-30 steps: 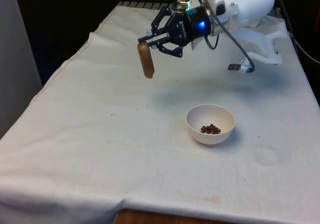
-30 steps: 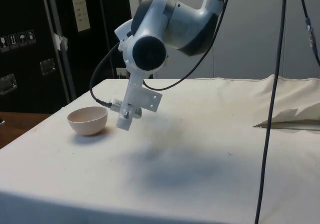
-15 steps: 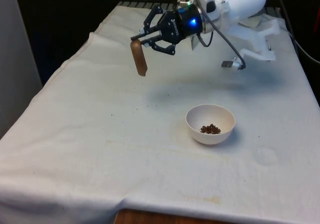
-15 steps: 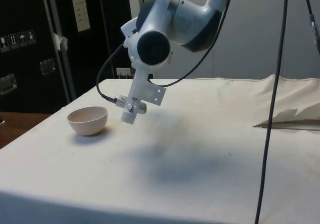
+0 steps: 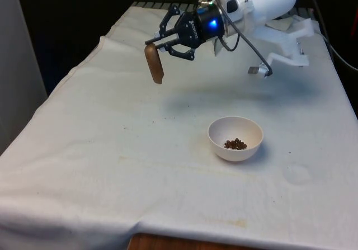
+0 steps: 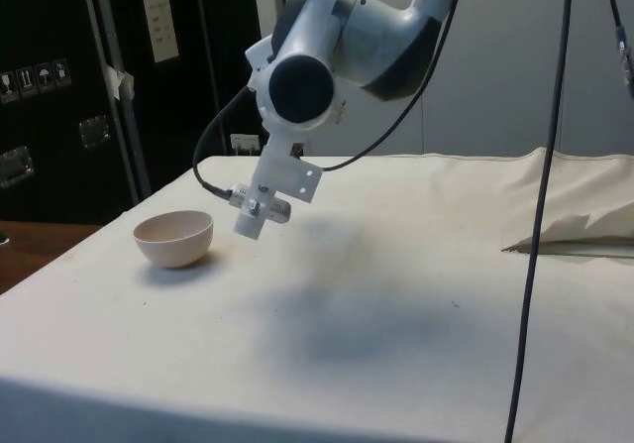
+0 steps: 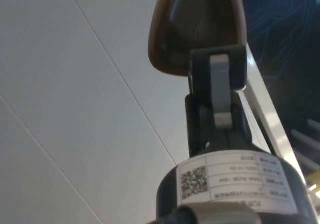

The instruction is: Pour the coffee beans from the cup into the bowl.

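One brown cup [image 5: 153, 63] hangs tipped in the air at the front view's left, pinched by the pincer [image 5: 158, 44]; rightward and nearer, well apart, the white bowl [image 5: 235, 138] on the surface [image 5: 100, 149] holds beans [image 5: 235, 144]. Setting the slim, glossy cup down gently, clear of the bowl, seems wise.

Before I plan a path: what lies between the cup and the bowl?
Only bare cloth, by the front view; the gripper holds the cup away from the bowl.

The cup [image 5: 153, 63] looks like smooth brown wood with a slight sheen. The bowl [image 5: 235, 138] is matte, like unglazed ceramic. Matt, creased white cloth [image 5: 112, 149] covers the surface.
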You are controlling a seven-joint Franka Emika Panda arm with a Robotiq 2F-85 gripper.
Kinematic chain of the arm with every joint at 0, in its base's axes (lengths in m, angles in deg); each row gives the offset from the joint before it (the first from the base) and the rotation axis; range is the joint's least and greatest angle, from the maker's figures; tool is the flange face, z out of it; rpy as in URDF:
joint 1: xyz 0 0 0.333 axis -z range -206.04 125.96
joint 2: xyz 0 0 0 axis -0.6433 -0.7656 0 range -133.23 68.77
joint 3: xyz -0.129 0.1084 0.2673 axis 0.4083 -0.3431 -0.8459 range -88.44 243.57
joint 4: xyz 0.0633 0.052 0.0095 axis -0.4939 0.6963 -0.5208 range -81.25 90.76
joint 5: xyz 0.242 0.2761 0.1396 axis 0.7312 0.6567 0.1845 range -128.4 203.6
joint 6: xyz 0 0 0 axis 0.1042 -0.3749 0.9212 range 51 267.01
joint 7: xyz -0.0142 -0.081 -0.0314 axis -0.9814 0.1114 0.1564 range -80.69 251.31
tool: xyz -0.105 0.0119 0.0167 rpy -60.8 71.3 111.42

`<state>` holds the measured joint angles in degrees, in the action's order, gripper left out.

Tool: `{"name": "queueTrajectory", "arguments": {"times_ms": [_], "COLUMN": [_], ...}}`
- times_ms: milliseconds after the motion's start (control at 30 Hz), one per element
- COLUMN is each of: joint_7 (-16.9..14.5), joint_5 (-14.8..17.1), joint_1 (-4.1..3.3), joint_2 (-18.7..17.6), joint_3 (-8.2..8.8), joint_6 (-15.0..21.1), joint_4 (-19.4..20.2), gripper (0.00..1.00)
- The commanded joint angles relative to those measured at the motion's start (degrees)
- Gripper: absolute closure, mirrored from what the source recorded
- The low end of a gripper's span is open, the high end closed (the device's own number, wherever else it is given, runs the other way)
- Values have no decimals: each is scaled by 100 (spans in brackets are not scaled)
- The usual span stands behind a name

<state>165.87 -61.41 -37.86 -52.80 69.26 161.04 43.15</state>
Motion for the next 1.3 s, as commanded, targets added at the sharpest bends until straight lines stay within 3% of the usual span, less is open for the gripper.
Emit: {"name": "queueTrajectory", "arguments": {"times_ms": [0,1267], "joint_7": [-6,6], "joint_5": [80,1438], "joint_1": [6,-6], "joint_2": [6,11], "joint_3": [-6,-6], "joint_6": [6,-189], "joint_4": [-6,-229], "gripper": [100,100]}}
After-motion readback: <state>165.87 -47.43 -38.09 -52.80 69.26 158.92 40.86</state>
